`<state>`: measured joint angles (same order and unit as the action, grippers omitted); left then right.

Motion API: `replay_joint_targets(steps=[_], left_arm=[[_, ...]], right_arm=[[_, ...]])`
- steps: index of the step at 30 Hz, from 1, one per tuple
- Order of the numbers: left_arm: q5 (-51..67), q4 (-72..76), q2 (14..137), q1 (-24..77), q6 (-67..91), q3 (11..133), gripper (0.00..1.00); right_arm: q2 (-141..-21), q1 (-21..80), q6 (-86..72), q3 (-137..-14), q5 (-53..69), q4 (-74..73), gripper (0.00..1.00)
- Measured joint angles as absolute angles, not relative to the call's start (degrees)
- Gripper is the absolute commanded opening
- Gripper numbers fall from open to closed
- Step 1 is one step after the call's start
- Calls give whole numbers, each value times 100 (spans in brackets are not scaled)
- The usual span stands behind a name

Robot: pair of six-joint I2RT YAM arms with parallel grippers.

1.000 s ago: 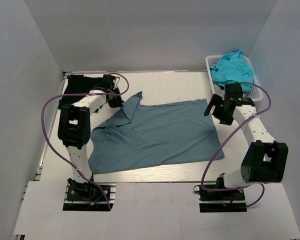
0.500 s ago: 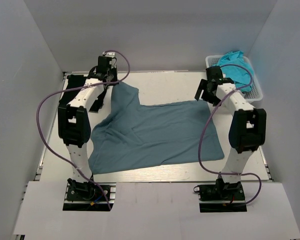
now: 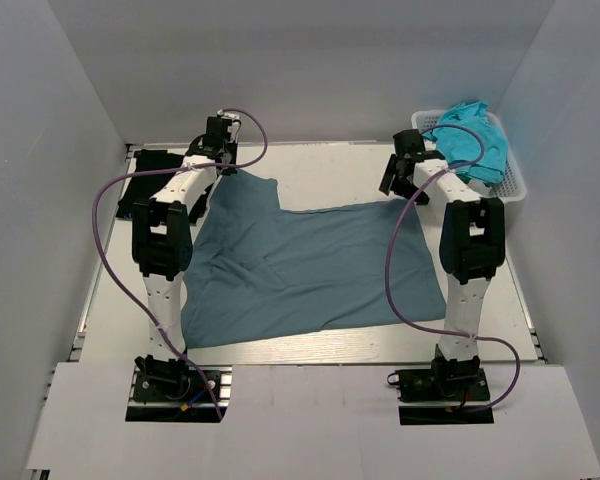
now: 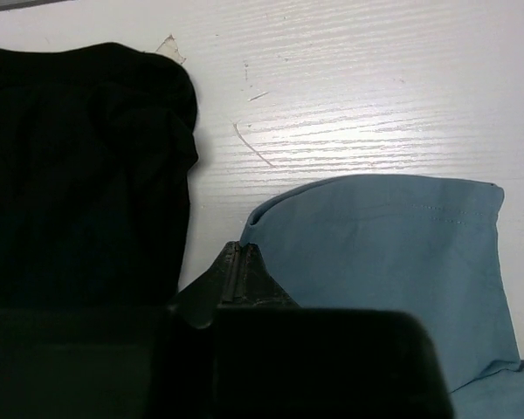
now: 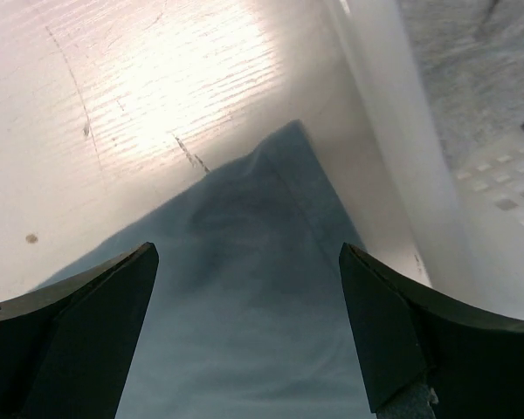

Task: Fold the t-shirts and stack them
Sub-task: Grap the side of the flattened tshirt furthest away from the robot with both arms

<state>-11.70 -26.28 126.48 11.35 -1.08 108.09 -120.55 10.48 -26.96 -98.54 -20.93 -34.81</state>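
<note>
The left gripper (image 4: 237, 266) has its jaws pressed together on the hem of a sleeve of the slate-blue t-shirt (image 3: 310, 265), at the far left of the table (image 3: 340, 175). The black t-shirt (image 4: 79, 175) lies bunched just to its left. The slate-blue t-shirt is spread flat across the middle of the table, between the two arms. The right gripper (image 5: 246, 253) hangs over that shirt's far right corner with its fingers wide apart and nothing between them. Just to its right stands the white basket (image 3: 516, 186), which holds crumpled turquoise t-shirts (image 3: 470, 140).
</note>
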Motion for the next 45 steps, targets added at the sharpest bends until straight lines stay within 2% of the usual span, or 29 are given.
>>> replay_joint_targets(steps=[7, 13, 15, 19, 20, 25, 27, 36, 45], left_arm=[[-1186, -2536, 12648, 1135, -132, 10809, 0], [-1186, -2510, 12648, 1135, -86, 10787, 0], [-1186, -2477, 12648, 1135, -58, 10731, 0], [-1186, -2473, 12648, 1135, -34, 10665, 0], [-1186, -2475, 12648, 1135, -21, 10652, 0], [-1184, -2473, 12648, 1135, -10, 10632, 0], [-1184, -2477, 12645, 1135, -5, 10632, 0], [-1275, -2305, 11754, 1168, 10, 9529, 0], [-1081, -1767, 9299, 1214, 117, 7542, 0]], right_arm=[[-12475, 1221, -3068, -10057, -2467, -3273, 90], [-12770, 1288, -3433, -10245, -2703, -3240, 80], [-12949, 1288, -3507, -10385, -2714, -3260, 74], [-13187, 1286, -3642, -10571, -2731, -3227, 60], [-13187, 1286, -3669, -10571, -2733, -3249, 44], [-13187, 1286, -3708, -10560, -2751, -3312, 15], [-13183, 1288, -3706, -10556, -2755, -3326, 0], [-12610, 1367, -3594, -9918, -2858, -3341, 0], [-11161, 1555, -3535, -8770, -2985, -3242, 0]])
